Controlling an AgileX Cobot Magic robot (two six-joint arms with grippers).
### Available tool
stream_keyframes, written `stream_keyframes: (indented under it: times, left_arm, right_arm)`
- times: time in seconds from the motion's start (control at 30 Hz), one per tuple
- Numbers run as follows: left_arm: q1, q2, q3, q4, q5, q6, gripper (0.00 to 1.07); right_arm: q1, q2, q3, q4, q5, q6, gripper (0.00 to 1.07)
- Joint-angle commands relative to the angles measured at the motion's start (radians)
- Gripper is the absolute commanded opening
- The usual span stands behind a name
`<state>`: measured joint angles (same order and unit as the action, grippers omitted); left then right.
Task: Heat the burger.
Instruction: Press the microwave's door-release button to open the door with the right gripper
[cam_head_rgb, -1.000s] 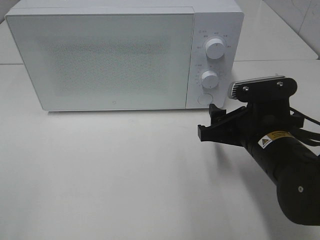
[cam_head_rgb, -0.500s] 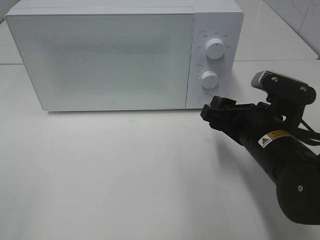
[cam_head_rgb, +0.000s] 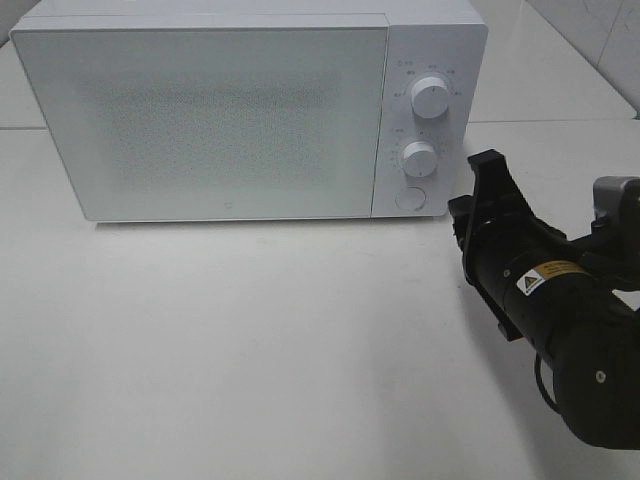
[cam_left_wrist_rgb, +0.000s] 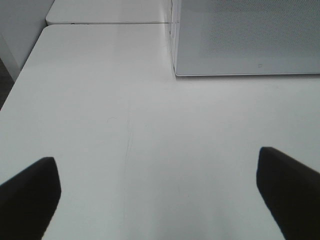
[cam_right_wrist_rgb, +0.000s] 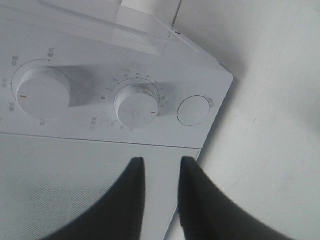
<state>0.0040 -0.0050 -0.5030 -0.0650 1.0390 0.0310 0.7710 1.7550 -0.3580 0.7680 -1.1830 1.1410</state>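
Facing the control panel of the microwave (cam_head_rgb: 230, 120) with the right gripper (cam_right_wrist_rgb: 160, 165), just off the microwave's front right corner, fingers (cam_right_wrist_rgb: 125, 200) drawn near together with a narrow gap and nothing between them. Judging from that pose, either about to press the round button (cam_head_rgb: 409, 198) at the foot of the microwave's panel or to turn the lower knob (cam_head_rgb: 420, 158) just above it; cannot tell which. For the button: keep the fingers narrow, line up square on its centre, push straight in, stay clear of the knob. For the knob: spread wider than its rim first, close around it evenly, then twist without dragging the microwave across the table (cam_head_rgb: 250, 340). Left gripper (cam_left_wrist_rgb: 158, 176) spread wide and empty, hanging over the table in front of the microwave's left corner. As for containers, only the microwave: door (cam_head_rgb: 200, 120) shut and frosted, inside hidden. No sight of the burger in any view; probably behind that door, but impossible to confirm.
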Motion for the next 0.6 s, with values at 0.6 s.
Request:
stream_keyframes:
  times: [0.6]
  left_arm:
    - [0.002,-0.019,0.004,-0.004,-0.002,-0.009,1.00]
  right_arm:
    - [0.000,0.026,-0.017,0.028,0.046,0.278,0.00]
